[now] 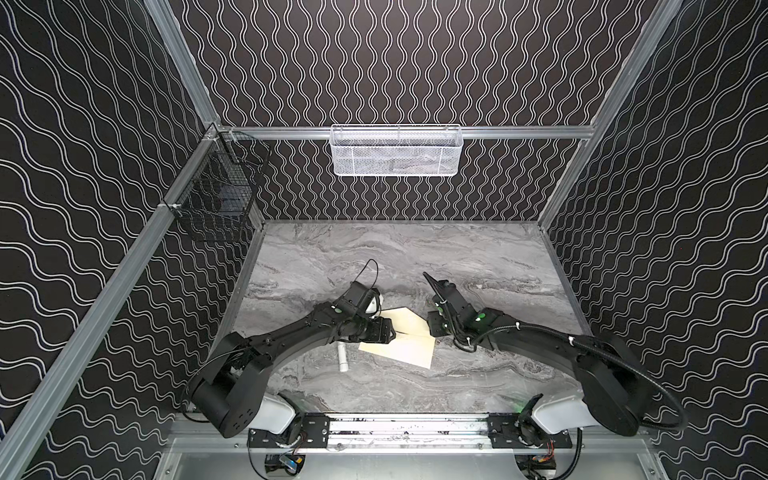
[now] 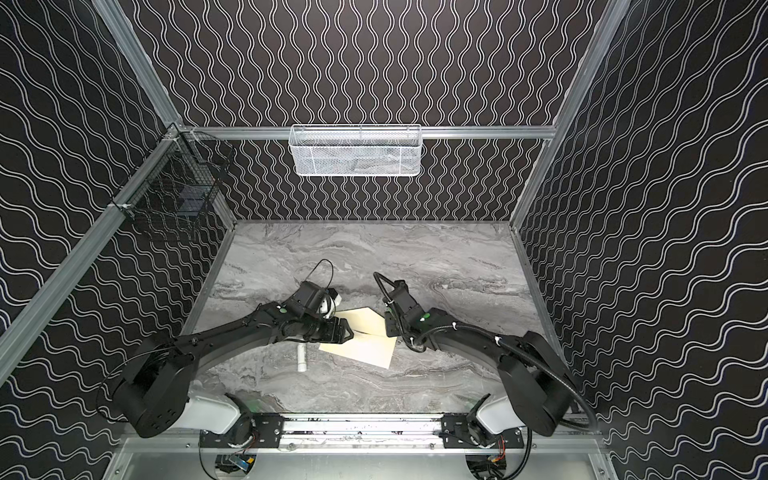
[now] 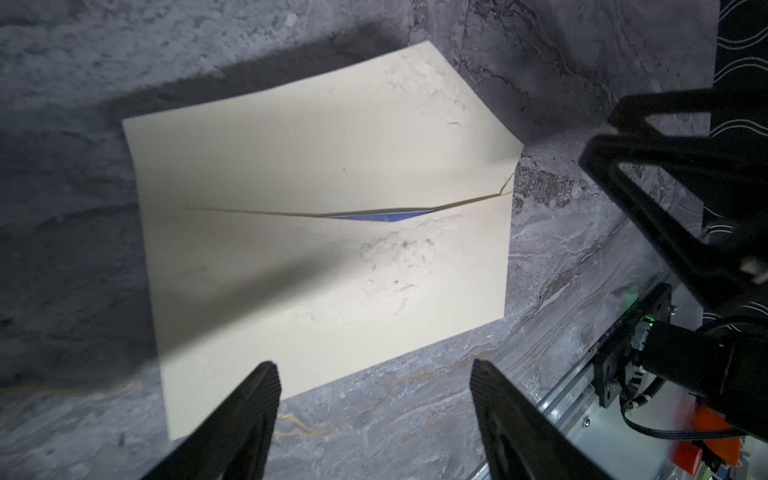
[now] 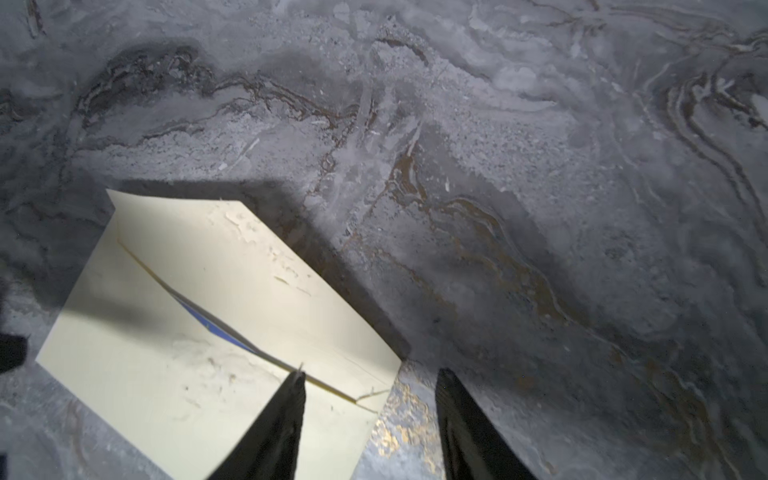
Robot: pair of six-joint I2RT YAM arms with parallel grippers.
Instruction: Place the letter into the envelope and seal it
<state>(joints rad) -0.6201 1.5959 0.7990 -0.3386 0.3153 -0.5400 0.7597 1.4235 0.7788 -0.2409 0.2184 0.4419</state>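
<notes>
The cream envelope [image 1: 405, 347] [image 2: 368, 351] lies flat on the marble table between my two grippers, its flap folded open toward the far side. In the envelope [image 3: 324, 270] mouth only a thin blue sliver of the letter [image 3: 374, 217] [image 4: 212, 326] shows; the rest is hidden inside. My left gripper [image 1: 386, 331] [image 3: 374, 374] hovers open at the envelope's left edge, with nothing between its fingers. My right gripper [image 1: 436, 328] [image 4: 372, 378] is open at the right corner of the envelope [image 4: 166, 374]. One of its fingers [image 4: 286, 415] is over the mouth line, the other over bare table.
A small white cylinder [image 1: 343, 357] [image 2: 302, 358] lies on the table just left of the envelope, under the left arm. A white mesh basket [image 1: 395, 151] hangs on the back rail and a black wire basket [image 1: 216, 199] on the left rail.
</notes>
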